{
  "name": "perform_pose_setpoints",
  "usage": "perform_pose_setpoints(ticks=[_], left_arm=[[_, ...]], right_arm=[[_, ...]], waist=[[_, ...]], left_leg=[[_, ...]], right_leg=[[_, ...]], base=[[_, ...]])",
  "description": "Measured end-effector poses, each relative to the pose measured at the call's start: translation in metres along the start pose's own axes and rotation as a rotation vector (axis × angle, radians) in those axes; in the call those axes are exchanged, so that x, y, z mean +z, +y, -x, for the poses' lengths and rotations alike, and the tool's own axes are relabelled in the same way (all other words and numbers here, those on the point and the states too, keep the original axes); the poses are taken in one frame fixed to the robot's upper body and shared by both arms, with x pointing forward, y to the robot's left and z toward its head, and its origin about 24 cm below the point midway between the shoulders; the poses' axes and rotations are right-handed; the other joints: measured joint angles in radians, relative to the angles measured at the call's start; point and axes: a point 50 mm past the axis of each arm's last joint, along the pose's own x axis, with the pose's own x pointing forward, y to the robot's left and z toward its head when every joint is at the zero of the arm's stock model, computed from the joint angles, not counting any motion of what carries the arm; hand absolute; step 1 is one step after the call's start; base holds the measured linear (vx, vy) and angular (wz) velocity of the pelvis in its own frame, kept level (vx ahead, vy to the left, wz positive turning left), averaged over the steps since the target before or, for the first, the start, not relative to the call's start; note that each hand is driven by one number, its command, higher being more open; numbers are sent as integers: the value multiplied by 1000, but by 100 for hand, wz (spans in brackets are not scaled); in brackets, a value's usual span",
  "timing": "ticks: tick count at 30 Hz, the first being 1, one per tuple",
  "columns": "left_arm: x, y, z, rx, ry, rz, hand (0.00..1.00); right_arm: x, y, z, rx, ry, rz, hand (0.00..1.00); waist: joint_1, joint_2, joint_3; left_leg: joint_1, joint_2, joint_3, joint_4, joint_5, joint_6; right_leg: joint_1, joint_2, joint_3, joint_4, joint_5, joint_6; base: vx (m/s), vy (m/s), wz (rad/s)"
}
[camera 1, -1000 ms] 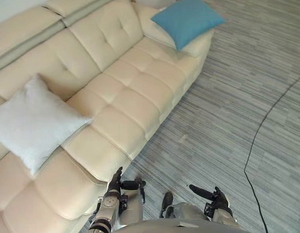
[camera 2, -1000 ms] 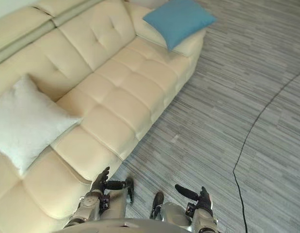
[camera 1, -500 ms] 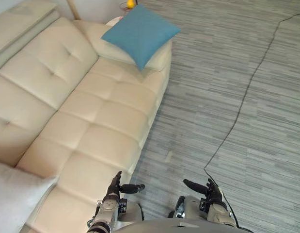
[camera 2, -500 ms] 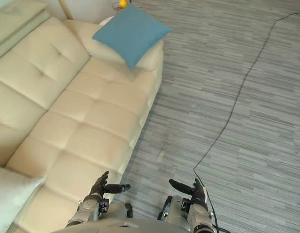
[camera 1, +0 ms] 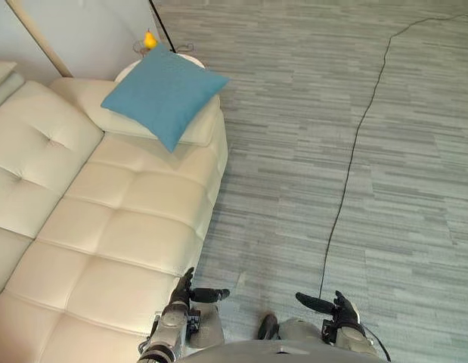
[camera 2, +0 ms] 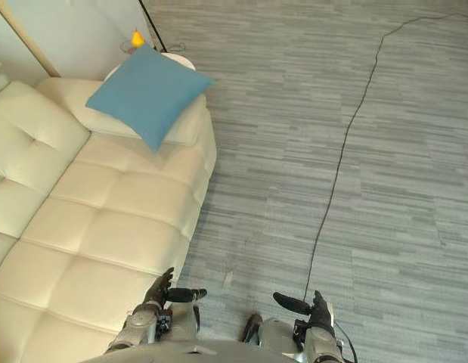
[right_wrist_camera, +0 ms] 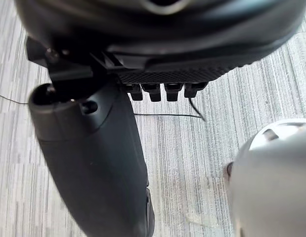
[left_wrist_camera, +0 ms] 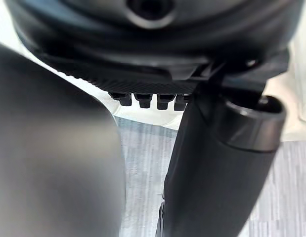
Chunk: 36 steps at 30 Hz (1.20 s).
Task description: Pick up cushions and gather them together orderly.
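Observation:
A blue cushion [camera 1: 164, 94] leans on the far armrest of the cream sofa [camera 1: 105, 227], up at the back left. My left hand [camera 1: 182, 294] hangs low by the sofa's front edge, fingers relaxed and thumb out, holding nothing. My right hand [camera 1: 336, 308] hangs low over the floor to the right, also open and empty. Both hands are far from the blue cushion. In the wrist views the left hand [left_wrist_camera: 212, 163] and right hand [right_wrist_camera: 93, 163] show straight fingers with nothing in them.
Grey striped carpet [camera 1: 354, 151] spreads right of the sofa. A small round white side table [camera 1: 162, 59] with a yellow object [camera 1: 150, 39] stands behind the sofa's armrest, next to a pale wall [camera 1: 82, 30]. A thin dark stand leg [camera 1: 164, 30] rises there.
The whole picture has shifted: the camera has turned right along the sofa. The white cushion has left the view, and the blue cushion now shows lower and further left. Both hands hang as before.

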Motion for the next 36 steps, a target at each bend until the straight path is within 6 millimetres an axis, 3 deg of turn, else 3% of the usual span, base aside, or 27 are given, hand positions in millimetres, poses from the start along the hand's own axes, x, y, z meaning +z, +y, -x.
perform_pose_setpoints(ticks=[1, 4, 6, 7, 9, 10, 11, 13, 14, 15, 16, 17, 18, 19, 21, 23, 25, 26, 27, 28, 29, 32, 34, 35, 36], left_arm=[[3, 2, 0, 4, -15, -2, 100], [12, -1, -2, 0, -49, 0, 100], [16, -2, -3, -6, -64, -10, 100], [17, -4, -3, -11, -67, -13, 100], [19, -4, -3, -11, -72, -8, 100], [20, -3, -3, -7, -76, -12, 100], [20, -1, -4, -4, -77, -16, 100], [23, 2, -5, -5, -83, -24, 100], [22, 6, -5, 1, -82, -28, 100], [22, 6, -5, 1, -81, -29, 100], [20, 7, -4, 2, -75, -30, 100], [16, 7, -4, 0, -57, -38, 100], [13, 8, -4, -3, -44, -52, 100], [12, 7, -4, -5, -40, -58, 100], [5, 8, -2, -3, -18, -63, 100], [1, 7, -1, 1, -3, -60, 100], [-1, 6, 0, 4, 2, -56, 100], [-2, 5, 0, 3, 4, -55, 100], [-6, 8, 1, 7, 15, -53, 100], [-6, 9, 1, 10, 19, -58, 100], [-7, 4, 1, 0, 24, -49, 100], [-10, 0, 1, -21, 34, -51, 100], [-8, -5, 1, -36, 29, -34, 100], [-5, -4, 1, -35, 18, -27, 100], [-3, -2, 1, -27, 7, -16, 100]], right_arm=[[0, 1, 0, 1, 2, -1, 100], [3, 3, 0, 3, -2, -18, 100], [4, 6, 0, 8, 2, -28, 100], [6, 7, -1, 10, -3, -29, 100], [6, 8, -1, 12, -3, -27, 100], [4, 10, 0, 15, 3, -21, 100], [4, 12, 0, 23, 9, -18, 100], [3, 16, 0, 33, 9, -17, 100], [2, 15, 1, 31, 12, -15, 100], [1, 14, 1, 29, 14, -14, 100], [1, 14, 1, 30, 14, -12, 100], [1, 15, 1, 38, 8, 3, 100], [1, 15, 1, 45, 6, 13, 100], [1, 15, 1, 46, 7, 17, 100], [1, 15, 1, 60, 2, 43, 100], [10, 14, 1, 58, -37, 39, 100], [14, 15, 0, 60, -53, 37, 100], [17, 15, -1, 60, -64, 38, 100], [15, 16, 0, 62, -58, 45, 100], [15, 14, 0, 63, -56, 41, 100], [17, 13, -1, 58, -62, 50, 100], [16, 7, -2, 46, -61, 49, 100], [8, 0, -1, 23, -43, 36, 100], [5, -2, 0, 19, -35, 39, 100], [1, -3, 1, 15, -26, 42, 100]], waist=[[0, -3, 4], [6, -6, 8], [13, -14, 17], [26, -13, 22], [45, -12, 25], [54, -19, 25], [53, -37, 27], [48, -67, 18], [52, -78, 13], [53, -80, 10], [50, -83, 5], [42, -94, -1], [32, -100, 1], [31, -99, 1], [23, -90, 3], [14, -71, 10], [6, -63, 12], [-1, -61, 10], [-2, -74, 5], [-5, -69, 9], [3, -43, 2], [-4, -30, -6], [-14, -7, -14], [-14, -3, -10], [-7, -4, -8]], left_leg=[[-47, -11, 7, 14, -26, 5], [-139, -72, 41, -192, -68, 8], [-142, -138, 36, -484, -46, 0], [-123, -183, 28, -797, 65, -2], [-111, -198, 33, -929, 191, -11], [-87, -209, 42, -933, 282, 13], [-79, -226, 39, -913, 302, 49], [-99, -253, 44, -840, 244, 81], [-109, -262, 57, -745, 165, 90], [-105, -264, 62, -713, 134, 94], [-83, -271, 71, -677, 84, 103], [-45, -290, 77, -664, 41, 119], [-1, -304, 75, -662, 3, 127], [16, -305, 72, -662, -8, 127], [123, -294, 64, -703, -34, 124], [223, -256, 60, -764, -33, 123], [251, -229, 60, -777, -35, 121], [265, -201, 56, -782, -48, 97], [282, -191, 44, -785, -76, 46], [293, -182, 29, -783, -95, 16], [296, -152, 10, -789, -102, 11], [318, -129, -27, -761, -93, 4], [207, -81, -83, -497, -64, -49], [135, -57, -92, -332, -25, -60], [79, -34, -83, -208, -24, -53]], right_leg=[[31, 0, -1, -21, -7, -3], [92, -1, 12, -89, 3, 18], [125, -8, 21, -131, 4, 36], [157, -10, 41, -169, -2, 59], [191, -12, 63, -192, -12, 85], [226, -17, 86, -218, -23, 110], [247, -33, 96, -230, -29, 121], [251, -63, 125, -217, -30, 126], [243, -91, 169, -134, -41, 144], [230, -104, 185, -74, -48, 156], [178, -132, 216, 93, -57, 175], [87, -185, 243, 343, -18, 251], [2, -231, 265, 563, 30, 296], [-26, -244, 262, 624, 24, 284], [-118, -266, 226, 744, -17, 213], [-174, -253, 148, 602, -50, 164], [-213, -238, 124, 457, -51, 161], [-247, -216, 125, 306, -35, 173], [-259, -188, 160, 118, 78, 177], [-253, -171, 167, 122, 130, 124], [-258, -142, 180, 151, 125, 117], [-246, -118, 189, 205, 22, 96], [-148, -85, 118, 135, -4, 79], [-89, -70, 85, 96, -7, 73], [-38, -55, 63, 63, -11, 67]], base=[[247, -72, 1], [238, 5, -9], [254, 76, -13], [380, 143, -23], [425, 152, -36], [441, 116, -38], [351, 73, -23], [392, 96, 5], [447, 139, 4], [628, 213, -11], [446, 154, -11], [529, 147, -6], [346, 51, 3], [494, 25, 1], [394, -13, -1], [385, -98, 8], [363, -175, 15], [344, -258, 27], [435, -332, 30], [365, -287, 2], [341, -302, -9], [269, -264, 0], [332, -323, 63], [244, -242, 77], [267, -244, 60]])
